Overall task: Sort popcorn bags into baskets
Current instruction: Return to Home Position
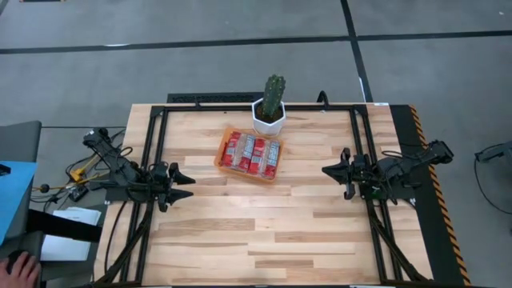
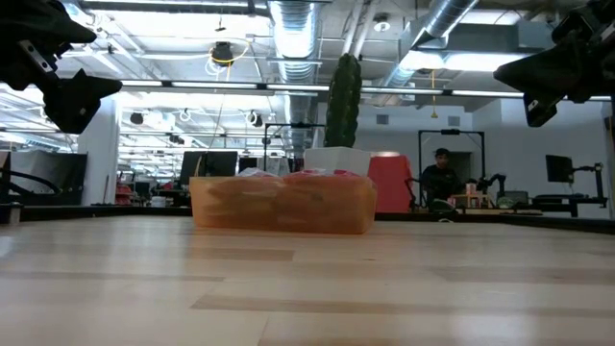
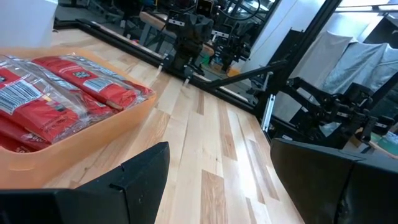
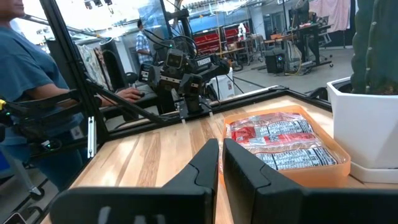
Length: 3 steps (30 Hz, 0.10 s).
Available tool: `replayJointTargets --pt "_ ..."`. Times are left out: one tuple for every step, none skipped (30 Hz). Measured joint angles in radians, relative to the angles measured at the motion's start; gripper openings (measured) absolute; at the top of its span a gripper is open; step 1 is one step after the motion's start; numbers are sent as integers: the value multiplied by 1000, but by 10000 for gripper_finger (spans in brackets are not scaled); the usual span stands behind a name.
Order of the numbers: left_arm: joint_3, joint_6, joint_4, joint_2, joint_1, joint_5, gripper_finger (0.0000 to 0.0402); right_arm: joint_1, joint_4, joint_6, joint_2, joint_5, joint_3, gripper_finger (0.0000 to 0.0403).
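The orange tray (image 1: pixel 225 164) sits on the table's far middle, and several red popcorn packets (image 1: pixel 252 154) lie flat inside it, side by side. The left wrist view shows the tray (image 3: pixel 93 134) and the packets (image 3: pixel 56 93); the right wrist view shows them too (image 4: pixel 280 140). In the low view the tray (image 2: pixel 283 207) stands in front of the cactus. My left gripper (image 1: pixel 189 186) (image 3: pixel 217 149) hovers open above the table, left of the tray. My right gripper (image 1: pixel 324 170) (image 4: pixel 221 143) hovers shut to the tray's right. Both point across the table and touch nothing.
A white pot with a cactus (image 1: pixel 270 112) stands just beyond the tray at the far edge. Black frame rails (image 1: pixel 156 152) run along the table's sides. Bare wood (image 1: pixel 256 232) spreads across the near half. A person (image 4: pixel 25 68) stands beyond the left edge; a hand (image 1: pixel 18 268) shows there.
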Motion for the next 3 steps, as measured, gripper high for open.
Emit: replayJointTargets --pt "0 -2 0 0 0 0 270 0 0 0 0 0 0 49" --pt "0 -4 0 0 0 0 270 0 0 0 0 0 0 49" --pt "0 -4 0 0 0 0 270 0 0 0 0 0 0 49"
